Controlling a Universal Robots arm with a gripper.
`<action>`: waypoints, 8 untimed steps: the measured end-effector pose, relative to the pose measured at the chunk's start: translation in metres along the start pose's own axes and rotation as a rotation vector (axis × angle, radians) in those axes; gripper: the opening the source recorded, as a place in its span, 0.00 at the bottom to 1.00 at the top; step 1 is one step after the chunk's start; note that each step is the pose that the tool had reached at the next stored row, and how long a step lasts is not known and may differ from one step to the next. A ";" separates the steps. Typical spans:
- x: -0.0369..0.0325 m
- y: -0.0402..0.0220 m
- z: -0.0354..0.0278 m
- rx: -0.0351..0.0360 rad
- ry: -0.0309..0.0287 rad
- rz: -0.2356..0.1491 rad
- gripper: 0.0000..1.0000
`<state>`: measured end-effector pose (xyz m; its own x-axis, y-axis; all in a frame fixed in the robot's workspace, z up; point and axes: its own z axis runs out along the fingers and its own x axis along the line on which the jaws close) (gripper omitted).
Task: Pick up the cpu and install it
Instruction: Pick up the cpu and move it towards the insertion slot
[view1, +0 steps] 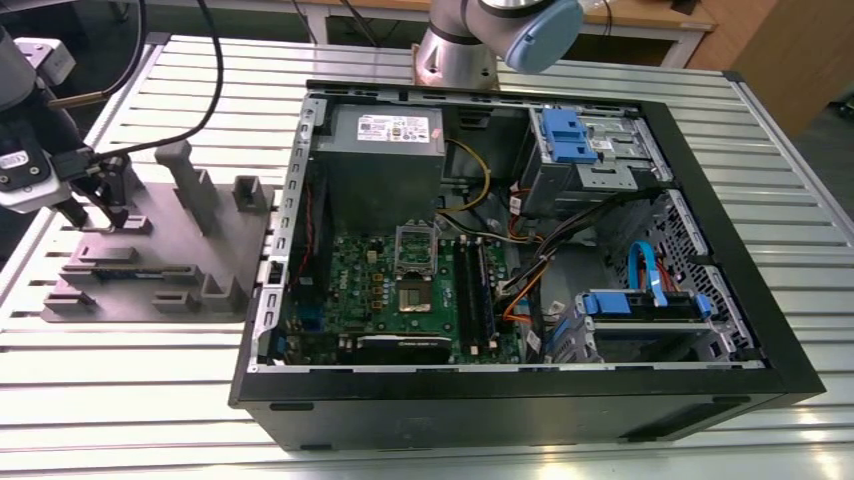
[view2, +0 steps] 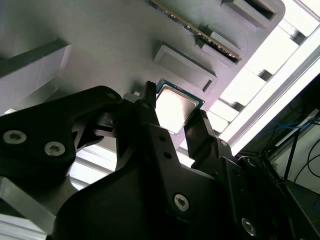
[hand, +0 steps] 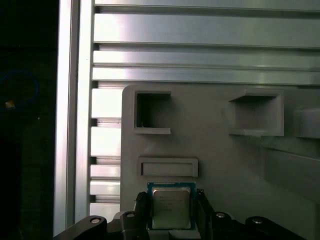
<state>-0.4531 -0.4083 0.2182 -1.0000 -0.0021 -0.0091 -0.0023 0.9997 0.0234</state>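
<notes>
Setup: slatted metal desk (view1: 134, 385) carrying a grey holder (view1: 167, 240) and, beside the holder on the exterior view's right, an open black case (view1: 534, 405).

Tool (view1: 96, 218): down at the holder's corner farthest from the case, on the exterior view's left. Fingertips are at the level of the holder's top face.

Cpu (hand: 171, 207) (view2: 175, 106): seen in both wrist views, lying flat with its metal top up, in the holder, directly between the two fingers (hand: 142, 209). Its teal rim shows around the silvery lid.

Tool state: each finger sits against an opposite edge of the cpu with no gap visible on either side, so I read it as clenched on the cpu. Whether the cpu has left the holder's face cannot be told.

Holder details, first wrist view:
- a low rectangular bar (hand: 167, 167) just beside the cpu, on the side away from the tool body
- two square pockets (hand: 152, 112) (hand: 256, 112) farther along the holder, past the bar

Holder details, second wrist view: a thin board (view2: 200, 31) stands on edge in a slot, well apart from the cpu.

Away from the holder, inside the case:
- green motherboard (view1: 387, 290) on the case floor, at the side nearest the holder
- grey box (view1: 380, 150) with a white label, next to the motherboard
- blue drive brackets (view1: 567, 135) (view1: 641, 305) at the side farthest from the holder

Arm base (view1: 461, 50) stands on the desk behind the case, well apart from the holder
</notes>
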 end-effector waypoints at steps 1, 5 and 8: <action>0.0000 0.0000 -0.0002 0.0000 0.0000 0.000 0.47; 0.0000 0.0000 -0.0011 0.0000 0.0000 0.000 0.47; 0.0000 0.0000 -0.0019 0.0000 0.0000 0.000 0.47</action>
<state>-0.4530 -0.4083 0.2200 -1.0000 -0.0021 -0.0091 -0.0023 0.9997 0.0234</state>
